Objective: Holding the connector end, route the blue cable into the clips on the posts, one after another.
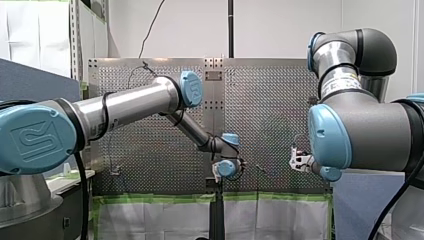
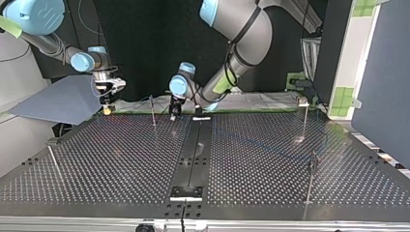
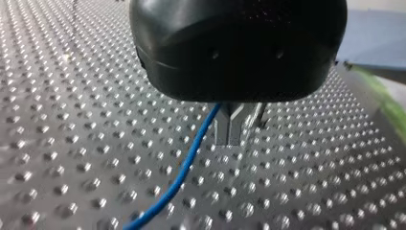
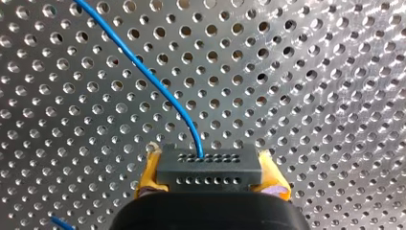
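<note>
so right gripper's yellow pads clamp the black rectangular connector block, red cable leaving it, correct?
Not red: the right wrist view shows a blue cable leaving the black rectangular connector block clamped in the yellow pads of my right gripper.

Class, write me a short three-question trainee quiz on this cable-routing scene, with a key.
1. True or false: my right gripper, with yellow pads, has its jaws shut on the dark grey rectangular connector block.
2. Where does the thin blue cable leave that connector?
A. from the holed face ahead of the gripper
B. from the side against a yellow pad
C. it is not attached at all
3. Fill in: the grey metal table is ____ with rows of small holes.

Key: 1 true; 2 A; 3 perforated.
</note>
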